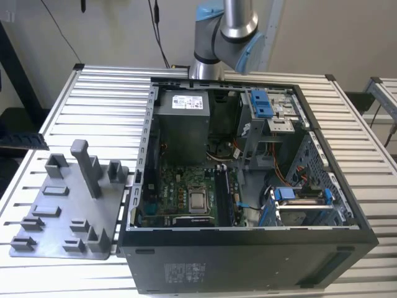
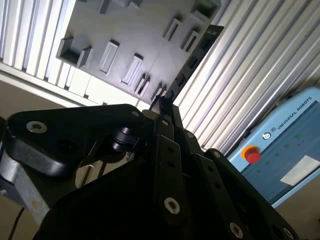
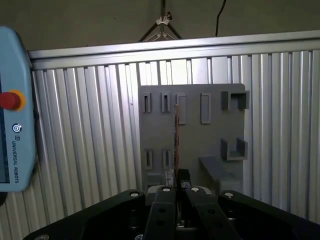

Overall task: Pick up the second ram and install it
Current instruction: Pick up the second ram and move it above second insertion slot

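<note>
Nearest the lens in both wrist views we found the black linkages of the gripper [image 3: 176, 177] [image 2: 165, 102]; its fingers were closed together, with no gap between them beyond the thickness of the part they clamped.

The part held was the second ram [image 3: 176, 135] [image 2: 197, 52]; in the first wrist view it appeared edge-on as a thin line running straight out from the fingertips; in the second wrist view it appeared as a long dark strip reaching away from the tips.

Beyond the ram lay the grey tray [image 3: 210, 135] [image 2: 130, 30] with its slots and upright posts; the ram hung above it, and we could not tell whether its far end touched the tray.

The tray rested on the slatted table [image 3: 90, 140] [image 2: 240, 85]; a blue teach pendant [image 3: 15, 115] [image 2: 285, 145] with a red button lay farther off.

In the exterior view we noted the open computer case [image 1: 248, 261] nearest, the green motherboard [image 1: 180, 186] inside it, the tray [image 1: 62, 223] just beside it on the exterior view's left, and the arm [image 1: 229, 37] rising behind.
</note>
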Robot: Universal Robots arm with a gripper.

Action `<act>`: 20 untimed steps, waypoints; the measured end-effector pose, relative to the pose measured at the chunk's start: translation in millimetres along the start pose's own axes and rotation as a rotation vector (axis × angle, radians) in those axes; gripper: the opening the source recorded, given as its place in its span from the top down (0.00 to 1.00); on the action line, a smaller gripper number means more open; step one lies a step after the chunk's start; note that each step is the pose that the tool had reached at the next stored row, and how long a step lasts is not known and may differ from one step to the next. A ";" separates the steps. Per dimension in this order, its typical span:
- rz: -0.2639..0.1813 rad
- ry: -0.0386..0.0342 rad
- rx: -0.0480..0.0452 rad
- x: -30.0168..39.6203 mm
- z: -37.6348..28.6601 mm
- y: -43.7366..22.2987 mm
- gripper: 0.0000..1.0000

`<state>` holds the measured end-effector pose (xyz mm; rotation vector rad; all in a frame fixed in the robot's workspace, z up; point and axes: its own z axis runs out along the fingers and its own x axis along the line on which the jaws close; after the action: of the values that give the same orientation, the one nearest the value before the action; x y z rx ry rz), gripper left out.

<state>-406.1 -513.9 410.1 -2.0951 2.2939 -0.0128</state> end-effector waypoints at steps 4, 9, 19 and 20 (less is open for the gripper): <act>0.000 0.0001 -0.0001 -0.6 0.1 -6.4 0.86; 0.000 0.0002 -0.0004 -1.5 0.4 -15.7 0.86; 0.000 0.0002 -0.0015 -3.5 1.1 -38.7 0.86; 0.000 0.0002 -0.0016 -3.7 1.2 -40.9 0.86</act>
<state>-365.0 -513.9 410.2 -2.0958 2.2950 -0.0111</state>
